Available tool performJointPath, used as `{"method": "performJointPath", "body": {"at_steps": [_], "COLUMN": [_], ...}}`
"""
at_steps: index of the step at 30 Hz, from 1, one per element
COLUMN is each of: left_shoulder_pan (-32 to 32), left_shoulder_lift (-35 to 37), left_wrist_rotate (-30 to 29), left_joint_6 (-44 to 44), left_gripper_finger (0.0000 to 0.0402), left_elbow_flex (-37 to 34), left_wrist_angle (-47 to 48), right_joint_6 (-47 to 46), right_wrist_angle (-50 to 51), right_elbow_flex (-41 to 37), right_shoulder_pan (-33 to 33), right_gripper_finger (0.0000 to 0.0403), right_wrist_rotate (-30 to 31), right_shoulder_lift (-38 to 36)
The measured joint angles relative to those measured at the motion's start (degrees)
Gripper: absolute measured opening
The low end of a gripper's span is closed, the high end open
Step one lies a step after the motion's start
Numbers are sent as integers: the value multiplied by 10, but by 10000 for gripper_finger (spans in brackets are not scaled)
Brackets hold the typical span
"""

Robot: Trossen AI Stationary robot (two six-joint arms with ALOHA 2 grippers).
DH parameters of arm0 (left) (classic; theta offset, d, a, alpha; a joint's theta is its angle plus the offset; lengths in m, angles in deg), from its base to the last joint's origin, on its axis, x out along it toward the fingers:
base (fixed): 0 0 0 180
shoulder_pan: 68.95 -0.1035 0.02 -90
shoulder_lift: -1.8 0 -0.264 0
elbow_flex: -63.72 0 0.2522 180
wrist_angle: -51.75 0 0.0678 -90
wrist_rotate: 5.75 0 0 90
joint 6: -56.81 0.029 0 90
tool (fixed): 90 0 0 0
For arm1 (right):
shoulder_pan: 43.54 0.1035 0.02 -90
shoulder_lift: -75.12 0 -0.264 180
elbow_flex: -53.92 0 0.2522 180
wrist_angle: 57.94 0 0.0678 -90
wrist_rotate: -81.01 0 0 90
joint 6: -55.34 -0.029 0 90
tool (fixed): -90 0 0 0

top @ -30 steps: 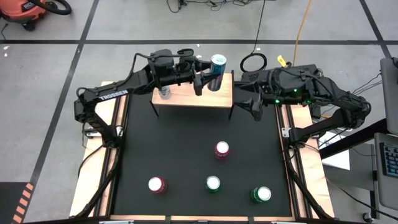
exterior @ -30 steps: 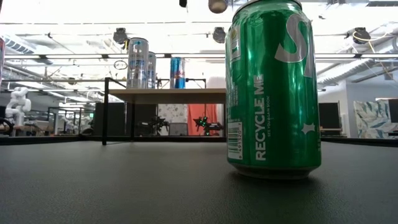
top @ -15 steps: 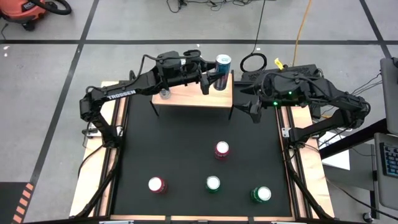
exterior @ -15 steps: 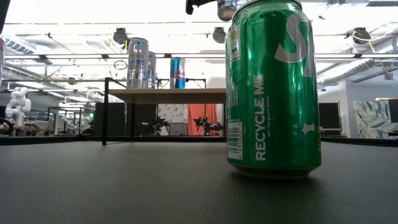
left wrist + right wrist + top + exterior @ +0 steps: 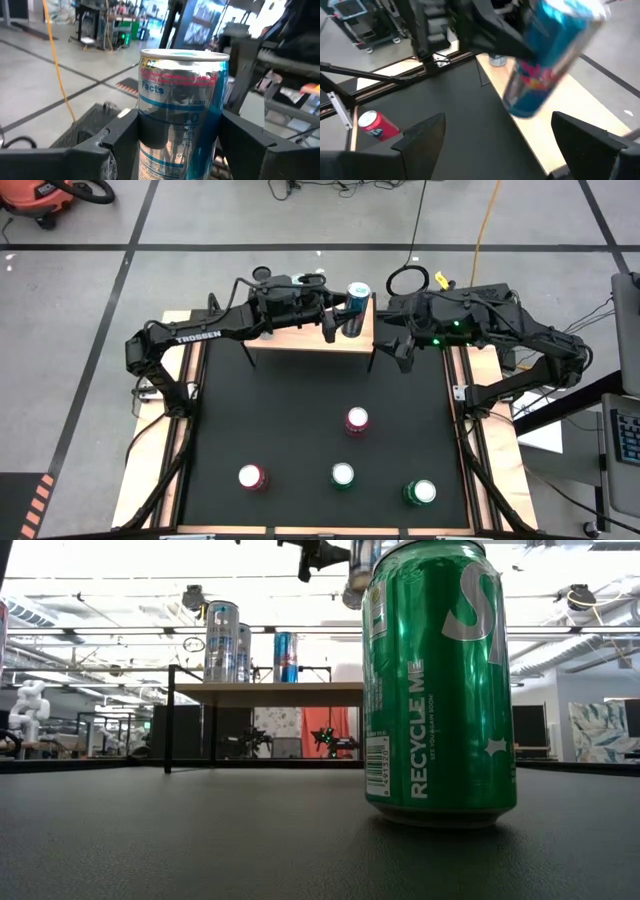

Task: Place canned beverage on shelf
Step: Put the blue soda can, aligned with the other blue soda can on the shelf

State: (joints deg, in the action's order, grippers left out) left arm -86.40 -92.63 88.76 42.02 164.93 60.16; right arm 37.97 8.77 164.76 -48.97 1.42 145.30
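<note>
Since the earlier frame left gripper [image 5: 341, 320] shifted right, carrying blue can [image 5: 357, 302] over shelf [image 5: 300, 335] right end, upper centre; fingers clamp it. Placing step; next lower upright, release; right gripper [image 5: 392, 348] waits spread, empty, beside shelf.

Black table [image 5: 270, 410] carried the shelf [image 5: 300, 337] at its far edge. Nearer than the shelf stood four cans: pink-topped [image 5: 356, 420], red [image 5: 251, 477], green [image 5: 343, 475], green [image 5: 419, 492]. Two silver cans and one blue can [image 5: 221, 641] on the shelf.

Blue-and-silver can [image 5: 357, 298] above light-wood shelf [image 5: 300, 335]; black tabletop [image 5: 300, 440] bears two green cans [image 5: 419, 492], [image 5: 343, 475] and two red cans [image 5: 252, 477], [image 5: 357, 420].
</note>
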Motion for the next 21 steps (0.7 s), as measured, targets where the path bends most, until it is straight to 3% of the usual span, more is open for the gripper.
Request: {"method": "performJointPath", "body": {"at_steps": [8, 15, 21], "left_shoulder_pan": [-2, -2, 4], "left_shoulder_lift": [0, 0, 0], "left_wrist_rotate": [25, 39, 58], "left_joint_6": [12, 16, 17], "left_gripper_finger": [237, 237, 237], "left_elbow_flex": [-2, -2, -2], "left_wrist_angle": [3, 2, -4], "right_joint_6": [14, 18, 10], "right_wrist_angle": [-85, -136, -171], "right_elbow_flex": [0, 0, 0], "right_shoulder_pan": [-79, -131, -153], "right_gripper_finger": [343, 343, 342], "right_wrist_rotate": [-58, -63, -189], "right_shoulder_lift": [29, 44, 65]}}
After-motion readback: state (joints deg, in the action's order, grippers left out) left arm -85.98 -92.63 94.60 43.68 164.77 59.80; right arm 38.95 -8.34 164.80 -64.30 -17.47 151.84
